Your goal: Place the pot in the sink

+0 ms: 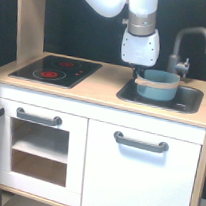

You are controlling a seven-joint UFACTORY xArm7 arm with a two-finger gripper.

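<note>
The teal-blue pot (157,86) with its tan band is inside the dark grey sink (191,104) at the exterior view's right. It is slightly tilted and its body rises above the sink's rim. My gripper (138,73) comes straight down from the white wrist onto the pot's left rim. Its dark fingers are closed on that rim, and the fingertips are partly hidden behind the pot's wall.
A grey tap (188,45) curves up just behind the sink and close to the pot. The black hob (56,70) with red rings lies at the left of the wooden countertop (100,85). White cupboard doors with grey handles are below.
</note>
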